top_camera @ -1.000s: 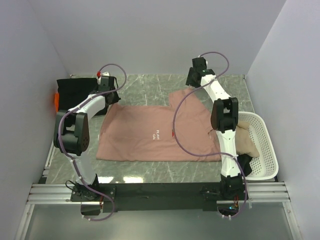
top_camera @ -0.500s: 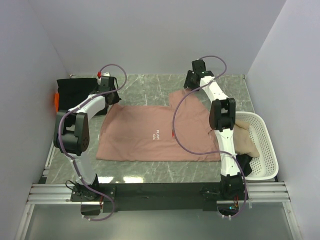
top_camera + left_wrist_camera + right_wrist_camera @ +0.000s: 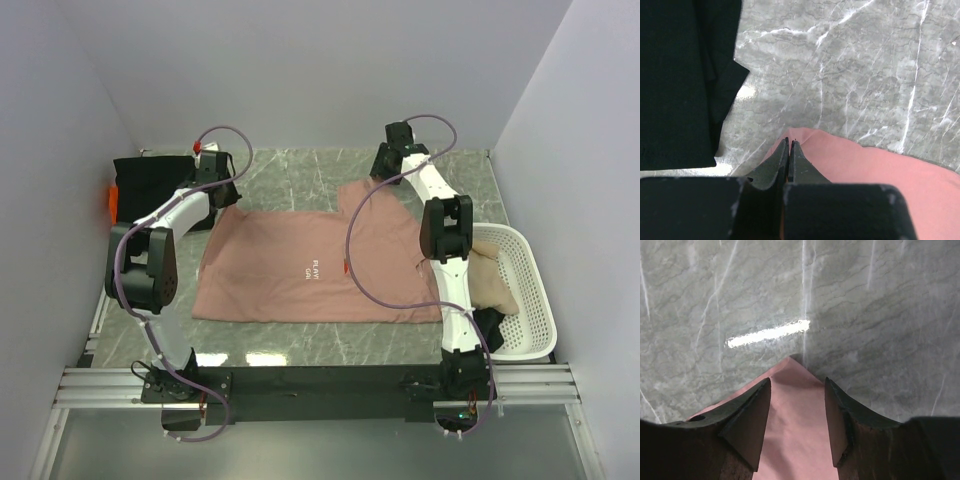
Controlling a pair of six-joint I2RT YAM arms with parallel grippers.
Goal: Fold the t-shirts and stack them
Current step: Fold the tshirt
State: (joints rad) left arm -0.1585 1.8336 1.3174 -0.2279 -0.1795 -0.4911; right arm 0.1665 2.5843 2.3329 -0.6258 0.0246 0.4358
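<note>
While the left gripper [image 3: 790,145] pinches one corner of the pink t-shirt [image 3: 290,270], the right gripper [image 3: 796,385] stands spread over another; limp, light cloth, I'd say, best taken at corners.

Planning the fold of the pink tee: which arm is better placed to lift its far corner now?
Left. The left gripper is shut, apparently pinching the pink t-shirt at its far left corner. The right gripper stands open astride the far right corner and must close first.
</note>
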